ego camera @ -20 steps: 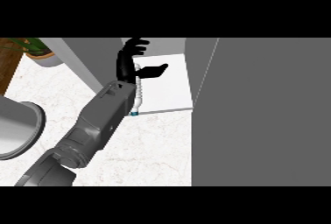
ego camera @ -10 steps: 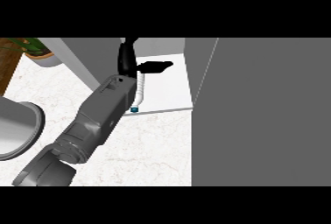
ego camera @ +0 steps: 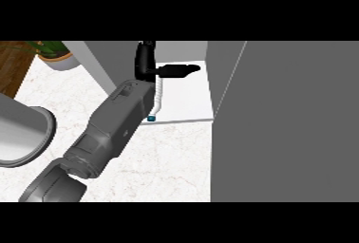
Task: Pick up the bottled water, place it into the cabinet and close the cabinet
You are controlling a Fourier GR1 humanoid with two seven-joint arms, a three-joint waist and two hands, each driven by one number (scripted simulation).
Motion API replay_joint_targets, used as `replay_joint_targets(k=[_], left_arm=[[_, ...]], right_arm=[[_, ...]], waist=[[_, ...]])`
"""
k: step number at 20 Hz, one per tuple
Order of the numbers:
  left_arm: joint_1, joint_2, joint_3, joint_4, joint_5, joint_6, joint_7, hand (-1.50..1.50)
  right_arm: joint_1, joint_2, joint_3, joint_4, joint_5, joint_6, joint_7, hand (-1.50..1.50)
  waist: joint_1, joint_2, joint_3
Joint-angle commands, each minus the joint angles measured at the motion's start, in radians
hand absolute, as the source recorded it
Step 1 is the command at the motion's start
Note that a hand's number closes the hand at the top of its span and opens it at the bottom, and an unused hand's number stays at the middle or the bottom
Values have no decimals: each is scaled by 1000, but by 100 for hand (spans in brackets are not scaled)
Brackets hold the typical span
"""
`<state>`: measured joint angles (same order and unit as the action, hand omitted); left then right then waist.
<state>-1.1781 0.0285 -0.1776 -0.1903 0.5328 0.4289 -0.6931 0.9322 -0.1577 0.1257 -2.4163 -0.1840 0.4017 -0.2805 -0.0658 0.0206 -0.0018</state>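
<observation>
Clear plastic water bottle [ego camera: 158, 97] with a blue cap [ego camera: 151, 118] lay on its side on the white floor of the open cabinet [ego camera: 191, 100], not held.

The bottle's cap end pointed out towards the shelf's front edge, and its length ran just beside the grey left forearm [ego camera: 116, 124]. The black left hand [ego camera: 148, 68] reached into the cabinet past the bottle's far end, fingers straight and thumb stretched to the right, closed on nothing. The big grey cabinet door [ego camera: 294, 123] stood open at the right. The white marble counter [ego camera: 168, 161] lay below, with a round metal vessel [ego camera: 21, 137] at the left edge and a potted green plant [ego camera: 53, 51] at the far left corner.
</observation>
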Motion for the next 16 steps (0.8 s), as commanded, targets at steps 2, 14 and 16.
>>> replay_joint_targets(k=[2, 14, 16], left_arm=[[6, -27, -3, -45, 10, -31, 23, -150], [250, -28, -159, -335, 83, -69, 65, -150], [330, -28, -212, -441, 111, -75, 53, -150]], right_arm=[[46, 15, 32, -97, -39, -4, 43, -150], [76, 15, 49, -168, -33, -33, 89, -150], [63, 23, 78, -150, 0, -48, 105, -150]], waist=[[23, -16, 1], [40, -28, 1], [51, -30, 1]])
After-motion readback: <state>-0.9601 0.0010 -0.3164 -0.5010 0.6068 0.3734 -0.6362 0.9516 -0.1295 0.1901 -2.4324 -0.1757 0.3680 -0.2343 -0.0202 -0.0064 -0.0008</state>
